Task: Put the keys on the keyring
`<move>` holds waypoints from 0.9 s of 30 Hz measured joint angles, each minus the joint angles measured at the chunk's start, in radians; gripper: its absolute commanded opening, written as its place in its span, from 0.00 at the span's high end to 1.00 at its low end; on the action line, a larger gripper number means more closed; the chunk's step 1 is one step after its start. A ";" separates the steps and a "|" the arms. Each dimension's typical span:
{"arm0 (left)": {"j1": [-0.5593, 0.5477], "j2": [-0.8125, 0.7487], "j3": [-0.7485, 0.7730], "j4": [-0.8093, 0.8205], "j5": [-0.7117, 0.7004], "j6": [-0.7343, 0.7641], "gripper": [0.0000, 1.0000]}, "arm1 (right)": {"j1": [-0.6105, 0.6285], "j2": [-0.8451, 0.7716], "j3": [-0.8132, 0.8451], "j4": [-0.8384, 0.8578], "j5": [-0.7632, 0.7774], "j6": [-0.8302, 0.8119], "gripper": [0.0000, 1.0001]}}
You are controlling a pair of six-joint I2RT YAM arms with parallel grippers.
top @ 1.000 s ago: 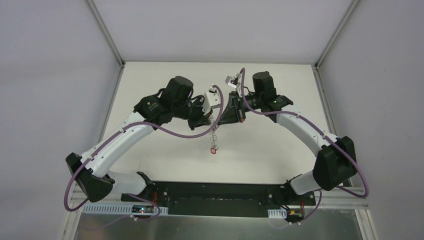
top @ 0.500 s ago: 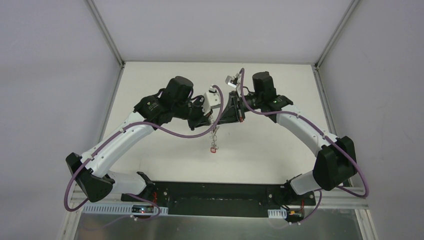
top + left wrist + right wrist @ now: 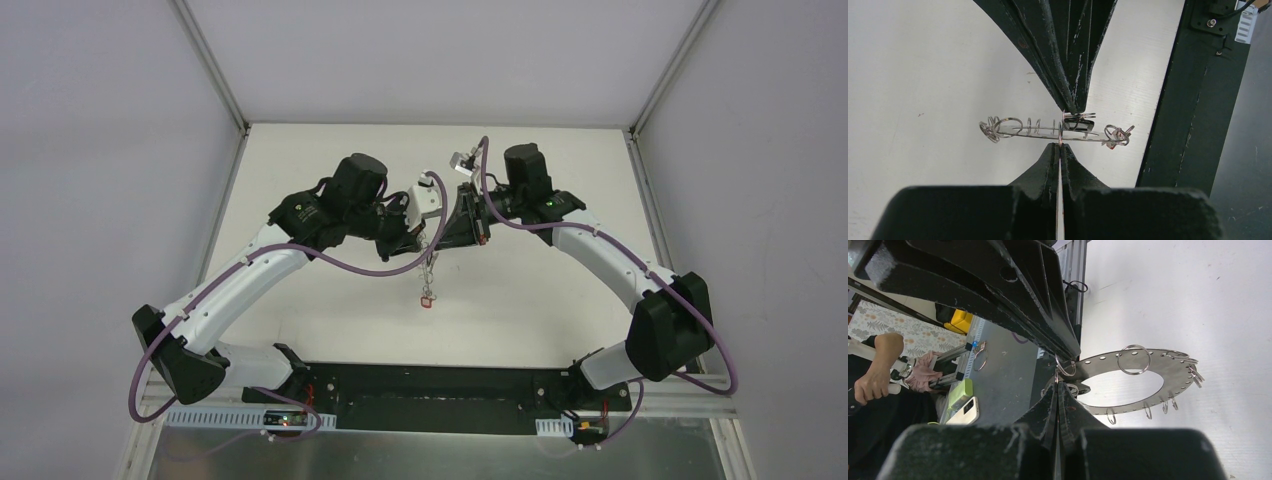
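The keyring (image 3: pixel 1175 371), a flat grey metal ring rimmed with wire loops, hangs in the air between both grippers. It shows edge-on in the left wrist view (image 3: pixel 1028 133) and is small in the top view (image 3: pixel 430 262). My left gripper (image 3: pixel 1059 145) is shut on a wire loop at its rim. My right gripper (image 3: pixel 1057 385) is shut on the same side of the rim, tip to tip with the left gripper. A red-headed key (image 3: pixel 427 297) dangles below the ring. A black key head (image 3: pixel 1079 389) sits by the right fingertips. Other keys are not visible.
The white table (image 3: pixel 540 290) lies below, with the black base rail (image 3: pixel 1198 100) at its near edge. Beyond the edge, the right wrist view shows a person's arm (image 3: pixel 878 365), a phone (image 3: pixel 964 412) and a green box (image 3: pixel 959 392).
The dangling red key hangs in about the same place as before. Both grippers stay shut on the ring in about the same place.
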 measured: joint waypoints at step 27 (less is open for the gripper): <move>0.000 0.003 0.000 0.000 0.018 0.000 1.00 | 0.008 0.000 0.000 0.016 0.009 0.022 1.00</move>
